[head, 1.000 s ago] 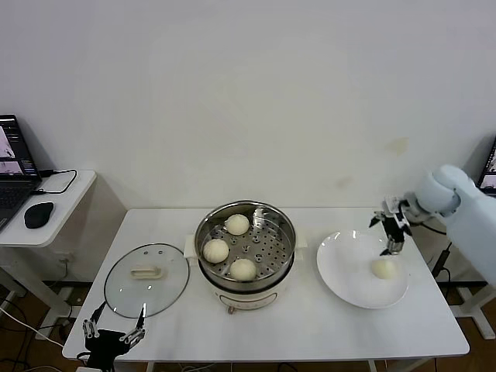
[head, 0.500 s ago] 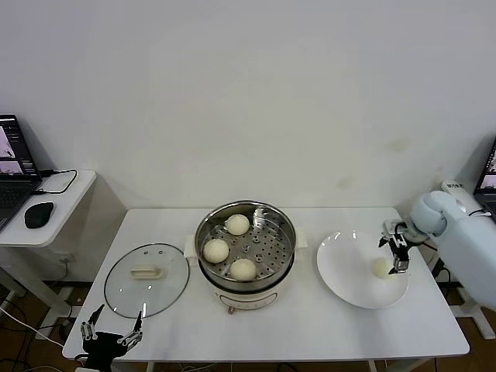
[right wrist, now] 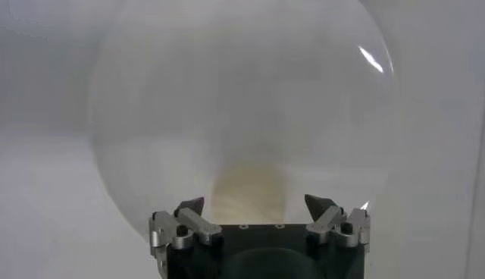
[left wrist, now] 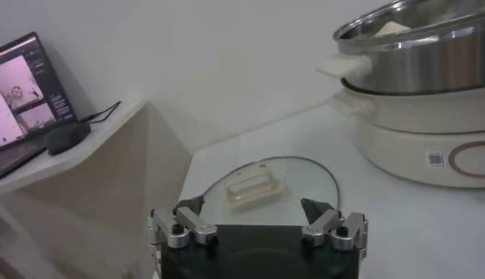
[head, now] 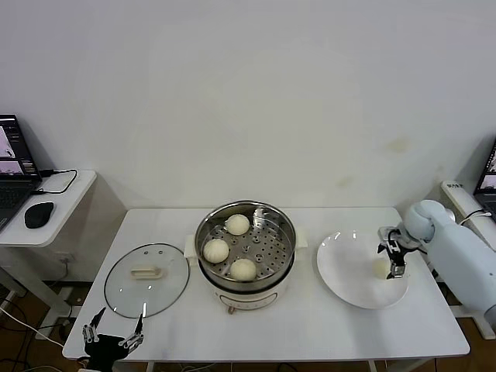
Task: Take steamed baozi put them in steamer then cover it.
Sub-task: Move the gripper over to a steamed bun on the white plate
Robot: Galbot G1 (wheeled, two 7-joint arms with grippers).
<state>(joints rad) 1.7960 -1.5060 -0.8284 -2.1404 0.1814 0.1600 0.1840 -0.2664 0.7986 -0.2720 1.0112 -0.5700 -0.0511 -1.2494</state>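
We hold right gripper [right wrist: 255, 206] jaws wide open, empty, straddling last bun [right wrist: 248, 195] on plate [head: 341, 271], ready to close; left gripper [left wrist: 256, 215] parked open.

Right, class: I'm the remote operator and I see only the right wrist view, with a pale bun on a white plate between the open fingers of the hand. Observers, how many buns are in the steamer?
Observer: Three baozi sit on the perforated tray inside the steamer.
Operator: Is the cover on it?
Observer: No. The cover lies flat on the table to the left of the steamer, handle up.
Operator: And the other arm?
Observer: The left hand hangs open at the table's near left edge, just in front of the cover, holding nothing.
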